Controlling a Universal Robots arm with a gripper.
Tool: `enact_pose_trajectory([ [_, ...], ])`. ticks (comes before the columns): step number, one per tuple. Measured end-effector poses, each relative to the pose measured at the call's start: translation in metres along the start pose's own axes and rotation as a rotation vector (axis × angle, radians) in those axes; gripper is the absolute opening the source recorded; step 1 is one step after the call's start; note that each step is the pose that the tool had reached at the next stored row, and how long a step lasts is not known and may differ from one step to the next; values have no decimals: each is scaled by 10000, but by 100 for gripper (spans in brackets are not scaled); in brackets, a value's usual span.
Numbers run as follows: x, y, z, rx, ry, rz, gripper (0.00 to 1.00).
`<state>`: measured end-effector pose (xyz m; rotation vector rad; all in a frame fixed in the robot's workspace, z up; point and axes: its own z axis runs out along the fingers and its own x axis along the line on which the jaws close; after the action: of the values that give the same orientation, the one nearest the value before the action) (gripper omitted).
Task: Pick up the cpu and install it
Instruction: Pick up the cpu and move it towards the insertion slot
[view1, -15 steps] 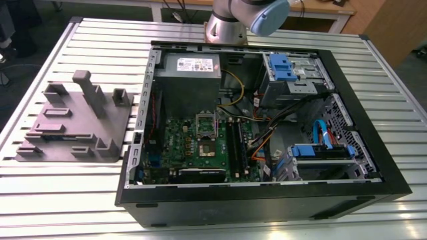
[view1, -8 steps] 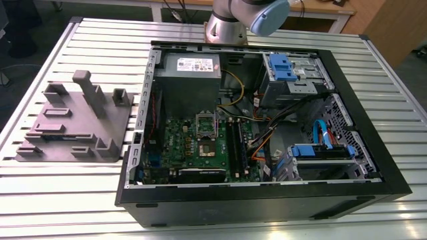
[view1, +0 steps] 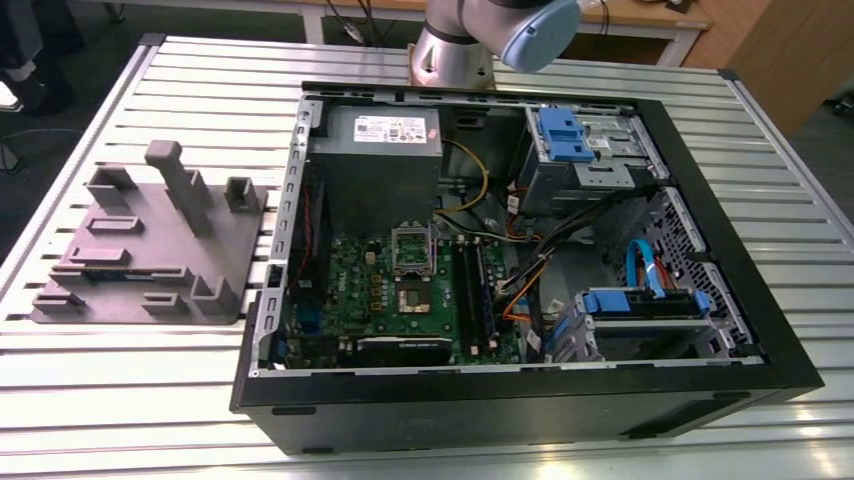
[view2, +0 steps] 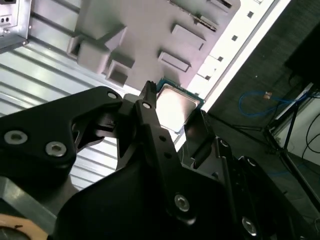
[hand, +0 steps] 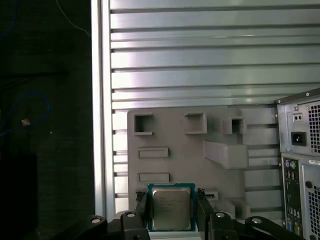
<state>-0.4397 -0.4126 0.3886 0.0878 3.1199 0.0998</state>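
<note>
The cpu (hand: 171, 209) is a small square chip with a silvery top and a pale green rim. In both wrist views it sits between the black fingers (hand: 141, 207) of my gripper (hand: 171, 215), which is shut on its two opposite edges. The gripper (view2: 172, 115) holds the cpu (view2: 176, 104) high in the air, with the grey fixture tray (hand: 175, 135) far below it. In the exterior view the dark green motherboard (view1: 400, 290) lies inside the open computer case (view1: 534, 390), and its socket (view1: 412, 296) stands open with the retaining frame (view1: 411, 246) flipped up.
The grey fixture tray (view1: 147, 250) with raised blocks rests on the slatted metal table (view1: 120, 400) at the exterior view's left. Inside the case are a grey power supply (view1: 380, 150), blue drive bays (view1: 574, 135), and loose cables (view1: 534, 270). The arm's base (view1: 454, 50) stands behind the case.
</note>
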Motion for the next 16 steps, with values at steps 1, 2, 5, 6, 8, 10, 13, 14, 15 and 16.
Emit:
enact_pose_trajectory([
  [1, -41, 2, 0, 1, 1, 0, 47],
  [2, -84, 5, 2, 0, 0, 1, 47],
  [5, -188, 10, 4, 0, 1, 0, 47],
  [6, -218, 12, 4, 0, 0, 1, 47],
  [8, -274, 15, 6, 0, -1, 1, 47],
  [10, -331, 18, 6, 1, 1, 0, 47],
  [13, -408, 23, 8, 0, 0, 0, 47],
  [14, -430, 24, 9, 0, 0, 1, 47],
  [15, -452, 25, 9, 0, 0, 0, 47],
  [16, -474, 26, 9, 1, 0, 0, 47],
])
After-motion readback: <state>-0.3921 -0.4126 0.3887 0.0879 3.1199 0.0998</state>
